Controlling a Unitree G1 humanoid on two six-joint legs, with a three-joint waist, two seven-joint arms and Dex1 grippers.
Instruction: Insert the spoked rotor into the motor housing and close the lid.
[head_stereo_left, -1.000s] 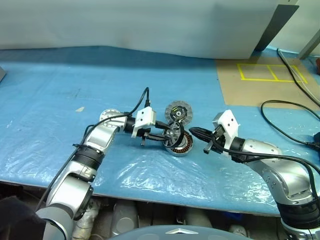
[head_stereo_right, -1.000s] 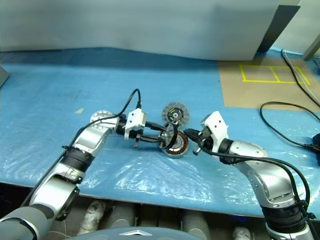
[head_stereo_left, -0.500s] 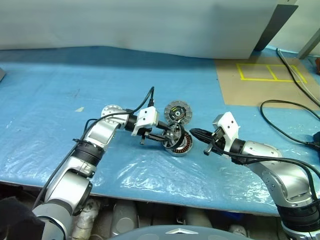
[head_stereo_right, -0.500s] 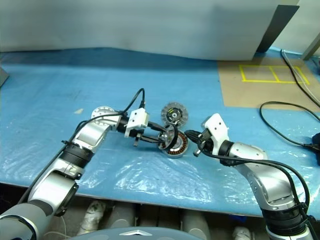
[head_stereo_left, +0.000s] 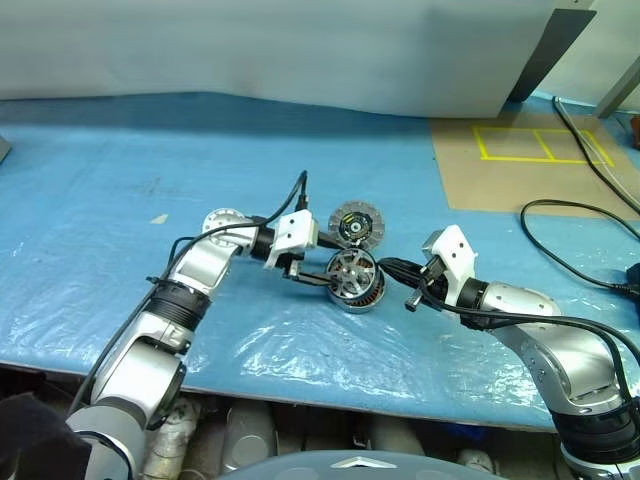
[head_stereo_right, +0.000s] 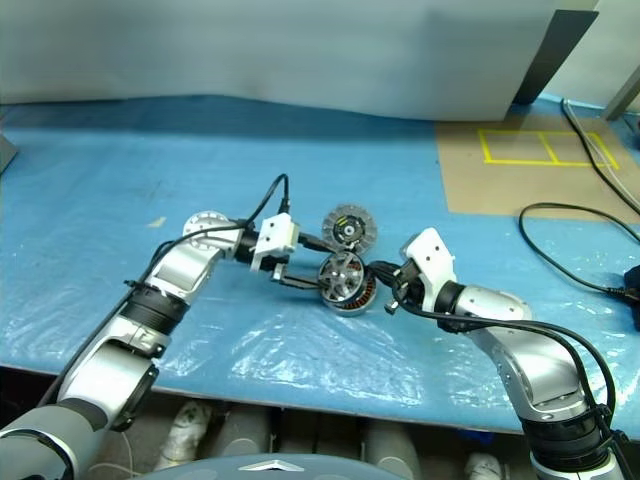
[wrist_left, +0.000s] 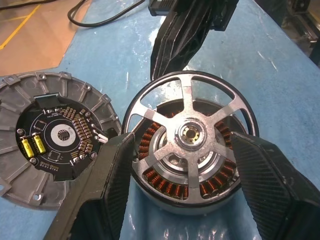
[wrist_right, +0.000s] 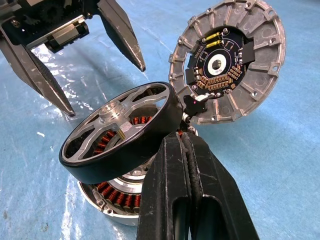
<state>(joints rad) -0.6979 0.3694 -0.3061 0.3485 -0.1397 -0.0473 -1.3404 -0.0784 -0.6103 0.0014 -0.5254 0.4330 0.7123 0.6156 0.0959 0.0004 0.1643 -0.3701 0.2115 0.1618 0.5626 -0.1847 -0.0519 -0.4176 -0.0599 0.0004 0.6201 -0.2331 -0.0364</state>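
While the spoked rotor (wrist_left: 192, 135) sits tilted on the motor housing (wrist_right: 117, 197), left hand (head_stereo_left: 318, 268) gapes.

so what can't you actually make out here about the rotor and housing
- Whether the spoked rotor is fully seated: it sits tilted on the motor housing, and the right gripper is at its right side.
- The housing's central hole: covered by the rotor's hub in the left wrist view.
- The lid's outer edge: cut off by that view's border.
- Lettering on the lid's board: too small.
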